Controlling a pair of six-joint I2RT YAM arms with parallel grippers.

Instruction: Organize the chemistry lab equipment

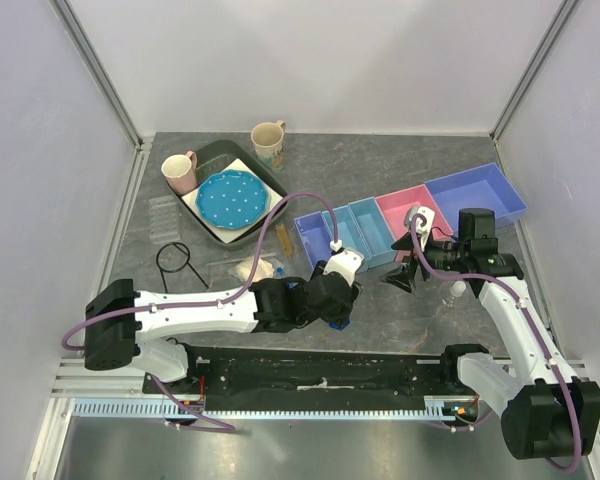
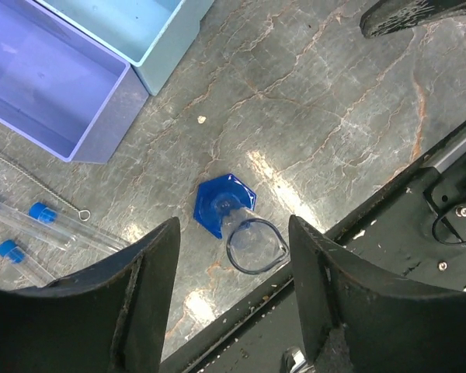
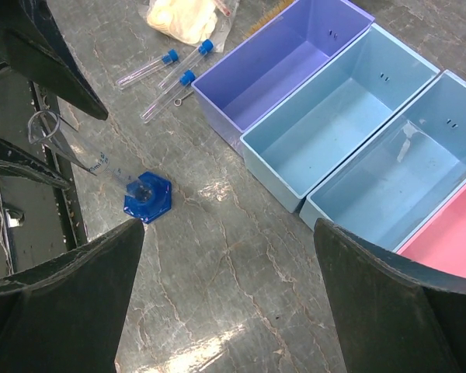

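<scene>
A clear graduated cylinder on a blue hexagonal base [image 2: 221, 208] stands upright on the stone tabletop near the front rail. It also shows in the right wrist view [image 3: 146, 196]. My left gripper [image 2: 233, 233] is open and hangs right over the cylinder, with its rim between the two fingers; from above [image 1: 336, 303] it hides the cylinder. My right gripper [image 3: 229, 229] is open and empty, above bare tabletop to the right of the cylinder [image 1: 404, 275]. Blue-capped test tubes [image 3: 167, 66] lie on the table beside the purple bin [image 3: 283, 58].
A row of bins runs to the back right: small purple [image 1: 315, 240], two light blue [image 1: 358, 232], pink [image 1: 410, 208], large purple [image 1: 477, 195]. Back left stand two mugs and a dark tray [image 1: 220, 146] holding a blue plate [image 1: 230, 197]; a black wire stand [image 1: 177, 260] is in front of the tray.
</scene>
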